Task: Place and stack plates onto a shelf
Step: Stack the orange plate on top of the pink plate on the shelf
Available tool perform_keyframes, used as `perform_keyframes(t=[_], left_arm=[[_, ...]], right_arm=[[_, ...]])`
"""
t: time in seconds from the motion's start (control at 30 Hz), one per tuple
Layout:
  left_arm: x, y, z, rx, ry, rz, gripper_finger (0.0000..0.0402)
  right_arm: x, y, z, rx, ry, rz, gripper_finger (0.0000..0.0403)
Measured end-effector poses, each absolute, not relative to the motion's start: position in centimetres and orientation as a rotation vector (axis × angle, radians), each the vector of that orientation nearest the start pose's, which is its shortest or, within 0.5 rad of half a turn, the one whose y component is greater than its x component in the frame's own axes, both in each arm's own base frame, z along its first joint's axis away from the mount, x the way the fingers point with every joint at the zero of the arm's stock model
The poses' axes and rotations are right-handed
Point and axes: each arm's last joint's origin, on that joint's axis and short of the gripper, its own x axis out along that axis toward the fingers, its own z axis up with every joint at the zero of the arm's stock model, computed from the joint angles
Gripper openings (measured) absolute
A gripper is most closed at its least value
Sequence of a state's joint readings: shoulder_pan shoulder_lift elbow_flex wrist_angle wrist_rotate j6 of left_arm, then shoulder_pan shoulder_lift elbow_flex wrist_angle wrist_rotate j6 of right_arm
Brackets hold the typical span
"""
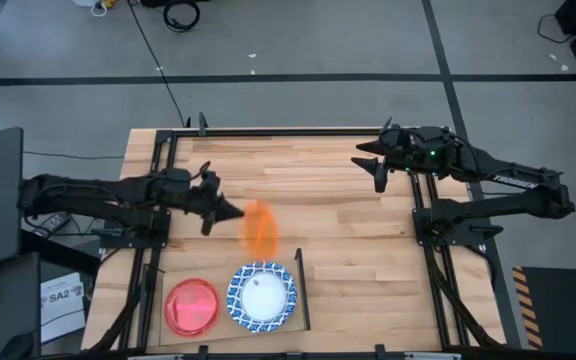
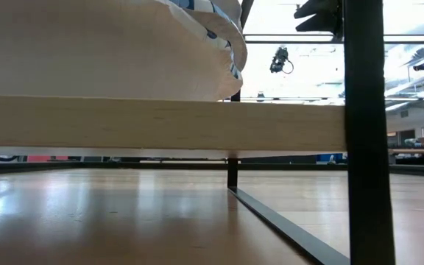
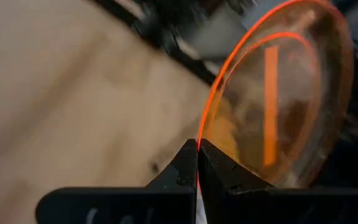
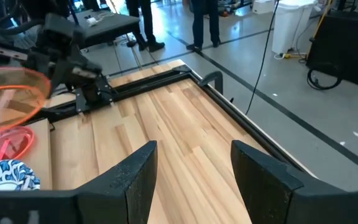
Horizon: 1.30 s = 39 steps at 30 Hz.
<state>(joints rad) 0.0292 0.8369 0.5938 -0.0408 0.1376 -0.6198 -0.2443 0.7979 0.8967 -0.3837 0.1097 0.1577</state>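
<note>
Clearly translucent orange plate (image 1: pixel 259 228), blurred, thin-rimmed

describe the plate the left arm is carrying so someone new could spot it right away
Start at the pale shelf at the table's near edge, where a red plate and a blue-and-white plate lie flat. Just beyond them, over the striped tabletop, the left gripper pinches the orange plate by its rim. It alone is orange, translucent and lifted off any surface.

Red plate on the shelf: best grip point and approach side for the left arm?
Take the red plate by its rim, on the edge facing away from the blue-and-white plate, coming from above with one finger over the rim. It lies flat on the shelf, so only the thin edge offers a pinch. The left gripper already holds the orange plate that way.
</note>
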Motion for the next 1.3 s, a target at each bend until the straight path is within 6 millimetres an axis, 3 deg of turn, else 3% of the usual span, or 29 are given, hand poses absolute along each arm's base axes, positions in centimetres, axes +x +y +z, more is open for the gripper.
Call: perform_keyframes(t=[0.23,0.7,1.3], left_arm=[[17.3,-0.8,26.2,-0.804,0.554,-0.213,0.0008],[14.6,-4.2,23.5,-0.822,1.047,-0.390,0.0008],[12.5,-8.1,22.8,-0.739,1.204,-0.328,0.0008]], right_arm=[[16.1,-4.3,34.9,0.175,0.261,-0.374,0.0210],[16.1,-4.3,34.9,0.175,0.261,-0.373,0.0210],[16.1,-4.3,34.9,0.175,0.261,-0.374,0.0210]])
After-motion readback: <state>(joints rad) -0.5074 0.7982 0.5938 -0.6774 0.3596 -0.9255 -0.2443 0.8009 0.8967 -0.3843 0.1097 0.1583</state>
